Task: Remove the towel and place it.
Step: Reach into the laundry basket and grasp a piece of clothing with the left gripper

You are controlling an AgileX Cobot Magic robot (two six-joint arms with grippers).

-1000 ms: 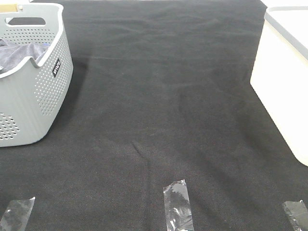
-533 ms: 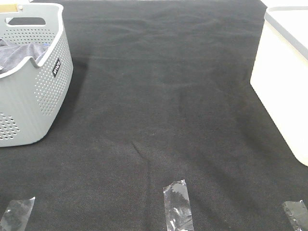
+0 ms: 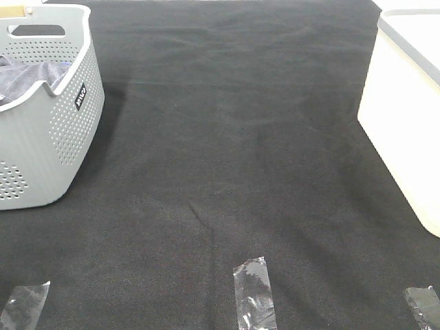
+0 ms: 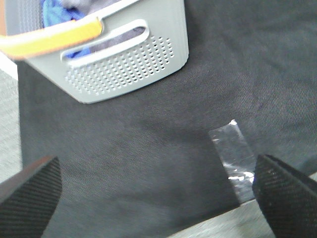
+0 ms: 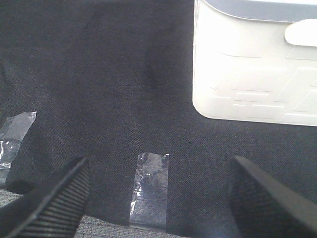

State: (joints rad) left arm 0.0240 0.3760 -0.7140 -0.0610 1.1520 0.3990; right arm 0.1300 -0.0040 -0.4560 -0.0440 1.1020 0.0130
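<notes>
Nearest, and seen only in the wrist views: the left gripper (image 4: 158,198), its black ribbed fingers (image 4: 29,193) spread wide w/ nothing between them, hangs over the black woven cloth (image 4: 148,148) that covers the table. The right gripper (image 5: 158,198) is likewise wide apart & empty, above a strip of clear tape (image 5: 148,191).

The high view shows three such tape strips (image 3: 254,294) along the near edge. The outer two are cut off by the frame.

Further back on the left is a light grey perforated plastic laundry basket (image 3: 62,130), partly cropped. The towel (image 3: 20,79) lies inside it: dark slate-grey terry w/ a purple tint, bunched below the rim, mostly hidden by the basket wall. The left wrist view shows the towel (image 4: 114,42) thru the basket's handle slot. Beside it is a bright blue cloth (image 4: 52,12), only a sliver in the high view. A blurred orange band (image 4: 49,42) crosses the basket rim in that wrist view; can't tell what it is.

On the right is a white plastic bin w/ a grey top edge (image 3: 402,137), cut off by the frame. The right wrist view shows its front wall & moulded handle.
</notes>
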